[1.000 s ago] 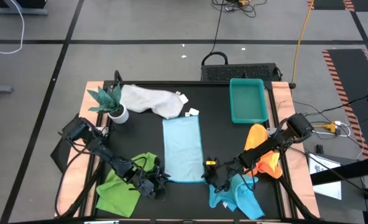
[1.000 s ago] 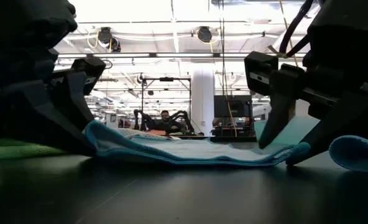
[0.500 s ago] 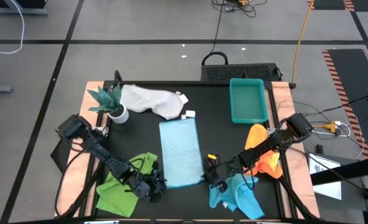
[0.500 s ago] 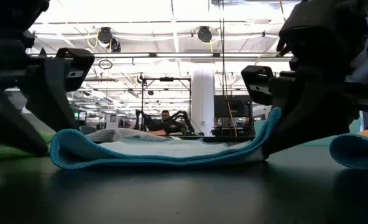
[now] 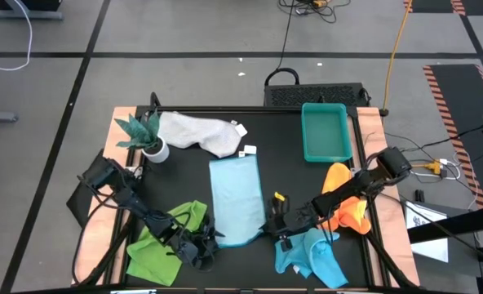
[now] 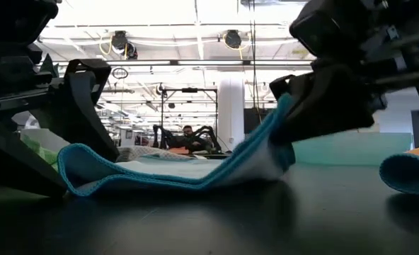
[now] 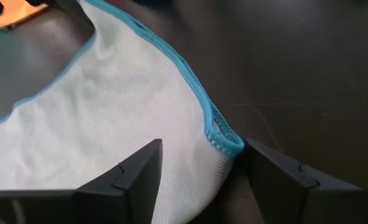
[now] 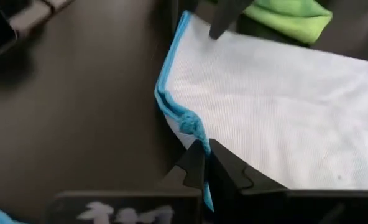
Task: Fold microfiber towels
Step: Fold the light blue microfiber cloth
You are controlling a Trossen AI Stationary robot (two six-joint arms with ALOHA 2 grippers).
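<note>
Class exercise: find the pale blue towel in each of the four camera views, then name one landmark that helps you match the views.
High view: pale blue towel at table centre, between both grippers.
Low view: low across the middle, right corner lifted.
Left wrist view: fills the left side, between the open fingers.
Right wrist view: right half, corner pinched.
Shared landmark: lime green towel.

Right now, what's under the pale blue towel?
Bare black table shows around the pale blue towel. Its right near corner is lifted, pinched in the right gripper; whatever lies beneath the flat part is covered.
</note>
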